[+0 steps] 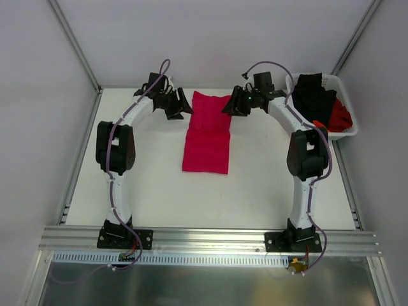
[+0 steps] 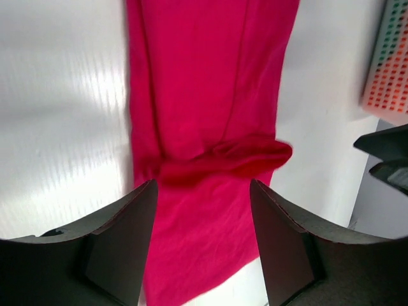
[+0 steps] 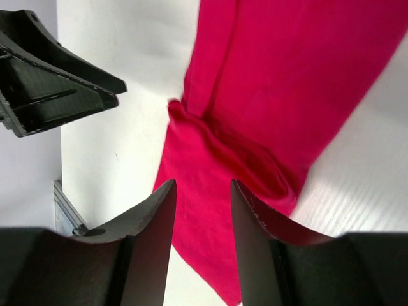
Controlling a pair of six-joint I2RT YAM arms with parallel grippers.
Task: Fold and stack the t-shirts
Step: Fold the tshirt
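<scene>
A crimson-pink t-shirt lies folded into a long narrow strip in the middle of the white table, running from the far side toward me. My left gripper is open at the left of its far end. My right gripper is open at the right of that end. In the left wrist view the open gripper hangs over the shirt, which has a raised crease across it. In the right wrist view the open gripper hangs over the shirt. Neither holds cloth.
A white plastic basket stands at the back right, holding a black t-shirt and an orange-red t-shirt. Its perforated wall shows in the left wrist view. Grey walls and metal rails bound the table.
</scene>
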